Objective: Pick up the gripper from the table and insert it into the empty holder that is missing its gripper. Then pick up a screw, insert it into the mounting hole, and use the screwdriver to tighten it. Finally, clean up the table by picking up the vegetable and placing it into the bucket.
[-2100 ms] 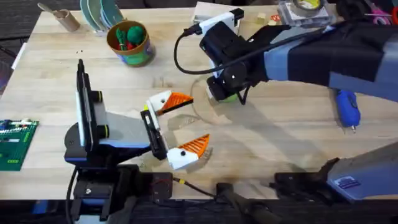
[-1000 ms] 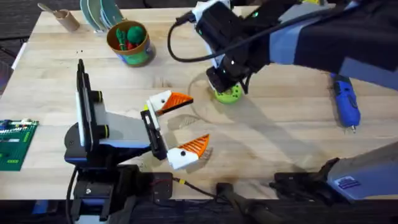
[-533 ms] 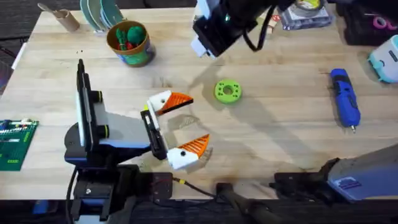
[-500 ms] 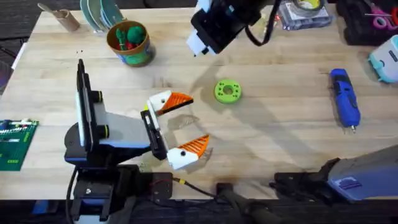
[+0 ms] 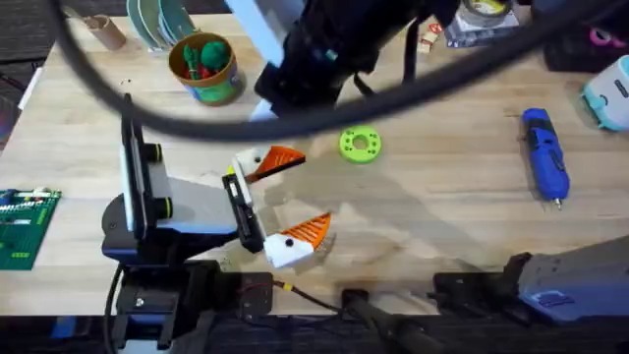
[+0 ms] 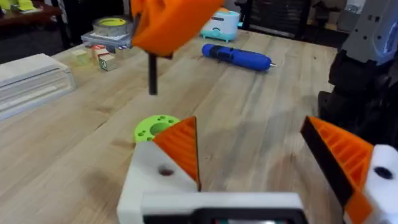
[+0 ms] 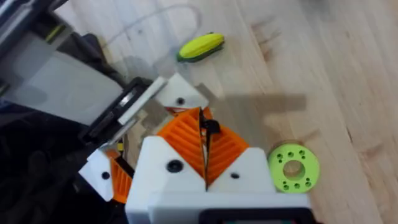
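Overhead, the left gripper [image 5: 290, 197] lay low over the middle of the wooden table [image 5: 442, 206], its two white mounts with orange ribbed tips spread wide apart and holding nothing. The lime-green round plastic disc [image 5: 360, 145] sat just beyond it, flat on the table, and the blue pen-shaped electric screwdriver [image 5: 545, 167] lay well apart toward the right side. The small round pail with orange rim [image 5: 203, 67] stood at the far left with green items inside. The right arm crossed this view as a large dark blur, so the overhead camera could not establish its jaw state. The left wrist camera supplied it: the right gripper [image 6: 168, 25] hung above the table with a thin black screw [image 6: 152, 74] pointing down from its orange pads. The right wrist camera confirmed the pads pressed together on that screw [image 7: 211, 127], off to one side of the disc [image 7: 293, 168], and alone revealed a yellow-green pod-shaped vegetable [image 7: 200, 46] lying on the table beyond the left gripper.
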### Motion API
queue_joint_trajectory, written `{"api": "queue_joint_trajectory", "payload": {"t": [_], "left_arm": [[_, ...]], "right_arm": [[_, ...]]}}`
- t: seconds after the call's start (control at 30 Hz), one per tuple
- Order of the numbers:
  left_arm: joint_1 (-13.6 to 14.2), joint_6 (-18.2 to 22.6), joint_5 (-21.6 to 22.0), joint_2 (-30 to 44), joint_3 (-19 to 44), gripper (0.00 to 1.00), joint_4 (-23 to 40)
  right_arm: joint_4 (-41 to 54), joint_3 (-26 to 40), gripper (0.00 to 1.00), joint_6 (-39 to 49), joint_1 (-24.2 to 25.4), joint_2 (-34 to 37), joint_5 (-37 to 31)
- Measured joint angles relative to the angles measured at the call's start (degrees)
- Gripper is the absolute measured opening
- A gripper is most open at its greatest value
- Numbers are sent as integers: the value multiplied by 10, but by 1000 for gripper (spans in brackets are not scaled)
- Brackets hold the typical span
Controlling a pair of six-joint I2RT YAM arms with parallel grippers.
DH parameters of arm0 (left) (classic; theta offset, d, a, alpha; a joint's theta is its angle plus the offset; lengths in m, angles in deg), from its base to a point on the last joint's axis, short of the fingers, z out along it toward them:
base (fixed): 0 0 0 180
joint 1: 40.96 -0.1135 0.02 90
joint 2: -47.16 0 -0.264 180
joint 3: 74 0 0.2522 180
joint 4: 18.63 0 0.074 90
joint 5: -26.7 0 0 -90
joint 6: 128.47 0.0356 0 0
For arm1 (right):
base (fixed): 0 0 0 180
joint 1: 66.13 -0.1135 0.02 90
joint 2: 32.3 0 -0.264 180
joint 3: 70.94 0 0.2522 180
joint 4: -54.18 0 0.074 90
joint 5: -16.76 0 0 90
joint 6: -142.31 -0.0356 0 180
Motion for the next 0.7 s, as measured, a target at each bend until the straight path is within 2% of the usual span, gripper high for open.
{"api": "queue_joint_trajectory", "payload": {"t": [0.3, 0.7], "left_arm": [[0, 0, 0, 0, 0, 993, 0], [0, 0, -2, 0, 0, 993, 0]], "right_arm": [[7, 0, 8, 7, -44, 23, -11], [6, 0, 8, 9, -47, 52, -33]]}}
